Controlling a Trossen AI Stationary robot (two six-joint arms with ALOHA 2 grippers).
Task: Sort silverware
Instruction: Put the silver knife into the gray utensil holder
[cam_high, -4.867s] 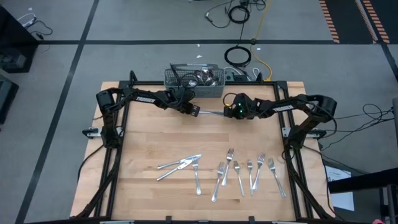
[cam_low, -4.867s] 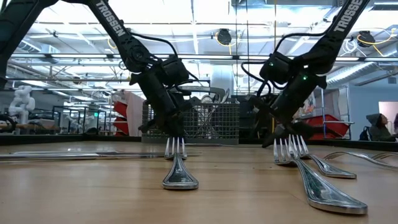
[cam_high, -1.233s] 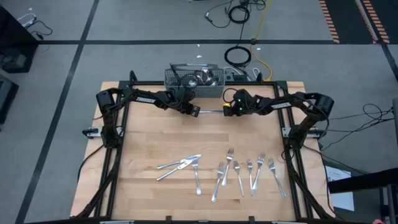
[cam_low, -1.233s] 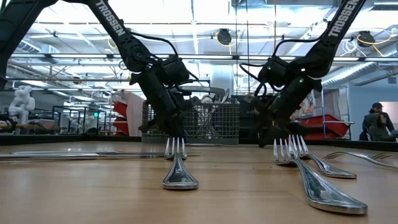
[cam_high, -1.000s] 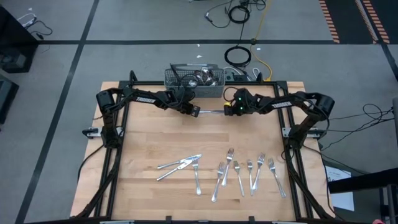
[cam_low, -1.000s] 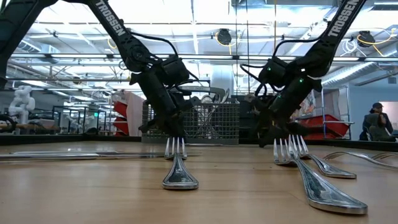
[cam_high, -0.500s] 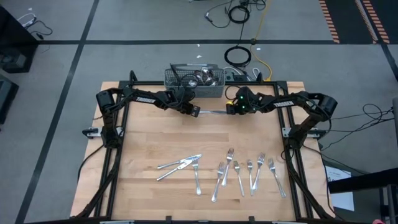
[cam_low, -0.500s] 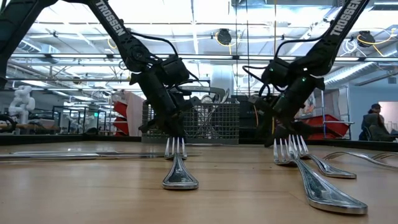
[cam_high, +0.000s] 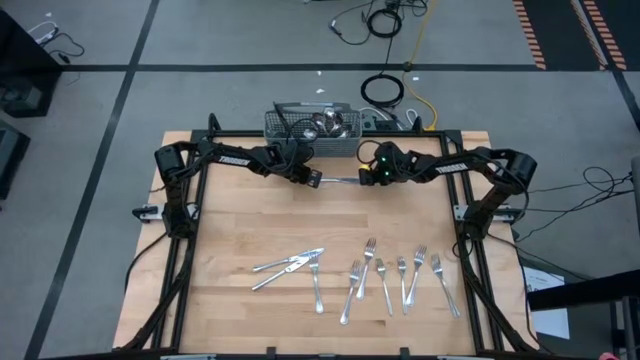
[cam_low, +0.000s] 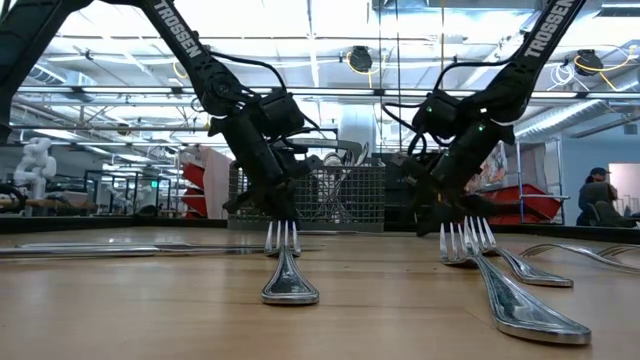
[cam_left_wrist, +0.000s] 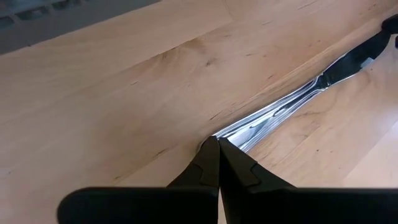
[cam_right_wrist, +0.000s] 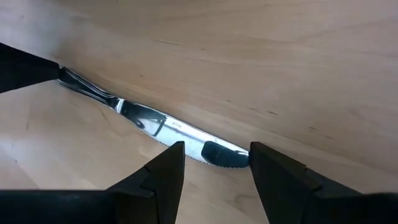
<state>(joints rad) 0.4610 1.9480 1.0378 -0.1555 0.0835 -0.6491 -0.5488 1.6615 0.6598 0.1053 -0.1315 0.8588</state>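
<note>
Quick count off the overhead shot: seven forks (cam_high: 383, 279) lying loose toward the front of the table (cam_high: 240, 215), plus two or three knives (cam_high: 287, 265) fanned together just left of them, hard to split. One more knife (cam_high: 340, 181) up by the single wire basket (cam_high: 312, 124), whose contents I can't count. Two arms.

Brightly, evenly lit from overhead ceiling lamps (cam_low: 358, 58) glaring in the low view. Soft shadows only on the tabletop (cam_high: 250, 225). Glints on the nearest fork (cam_low: 289, 275), blurred up close. Sharp knife (cam_right_wrist: 163, 127) reflections.
</note>
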